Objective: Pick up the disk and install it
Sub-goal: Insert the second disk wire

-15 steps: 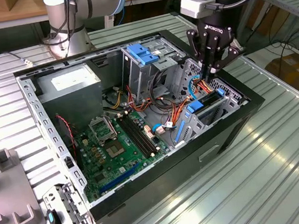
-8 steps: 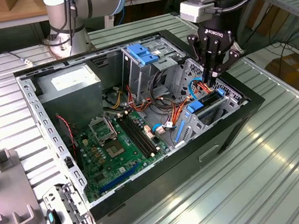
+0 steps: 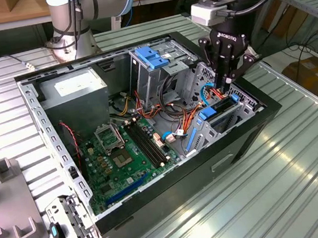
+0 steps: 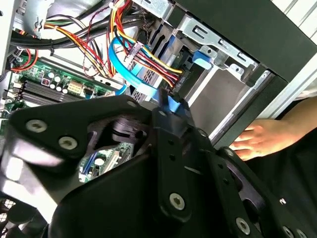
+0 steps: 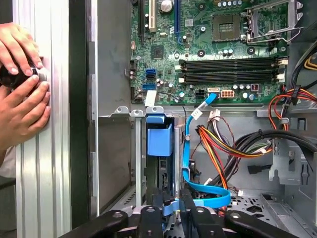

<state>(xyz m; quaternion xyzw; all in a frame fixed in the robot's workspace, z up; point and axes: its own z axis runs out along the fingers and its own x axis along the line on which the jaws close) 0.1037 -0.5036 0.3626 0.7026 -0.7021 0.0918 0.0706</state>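
Look at the open computer case (image 3: 65, 159). Your gripper (image 3: 228, 78) is squeezed on the end of the blue cable. The disk stands most of the way down in the drive cage (image 3: 218, 124), beside the motherboard (image 3: 125, 152). Plugging in the blue cable looks like what is left.

- This is a robotics lab or workshop with an assembly test bench.
- An open black desktop computer case (image 3: 248, 137) lies on its side on a ribbed silver aluminium-profile table (image 3: 262, 199), its green motherboard (image 3: 123, 158) exposed.
- Just behind the case, the grey base of an industrial robot arm (image 3: 69, 25) is bolted to the table.
- Beside the case, at the exterior view's left, sit grey plastic fixture blocks (image 3: 8, 190).
- Beyond the case stand wooden workbenches (image 3: 6, 13), and a brown cardboard box (image 3: 316, 73) sits on the floor.
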